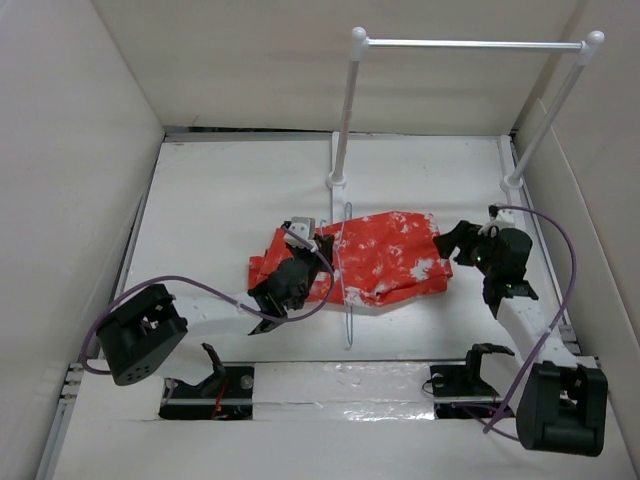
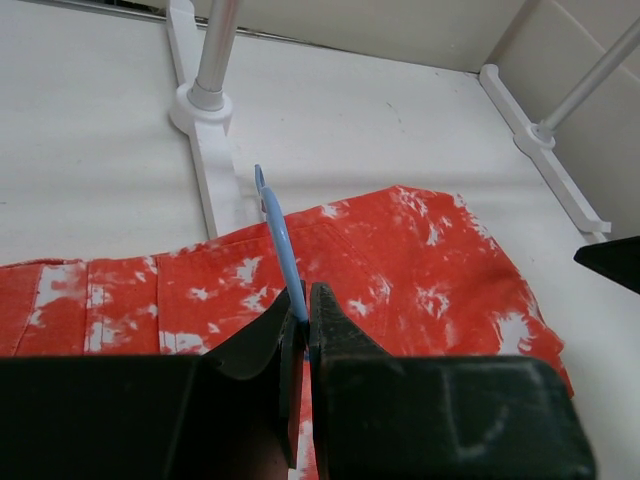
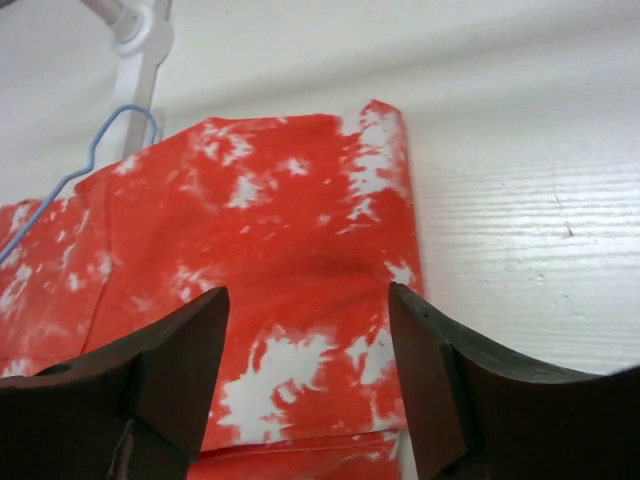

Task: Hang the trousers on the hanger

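The orange-red trousers (image 1: 385, 255) with white blotches lie folded on the white table, with the thin pale blue hanger (image 1: 346, 305) held over them. My left gripper (image 1: 320, 245) is shut on the hanger's wire (image 2: 275, 225) at the trousers' left part (image 2: 420, 270). The hanger's lower end sticks out toward the near edge. My right gripper (image 1: 447, 245) stands open at the trousers' right edge. Its fingers straddle the cloth (image 3: 280, 230) from just above with nothing pinched between them (image 3: 308, 300). The hanger's hook (image 3: 100, 150) shows past the far fold.
The white two-post rail stand (image 1: 470, 43) rises at the back; its left foot (image 1: 336, 182) sits just behind the trousers and its right foot (image 1: 512, 182) is by the right wall. White walls close in the table on three sides.
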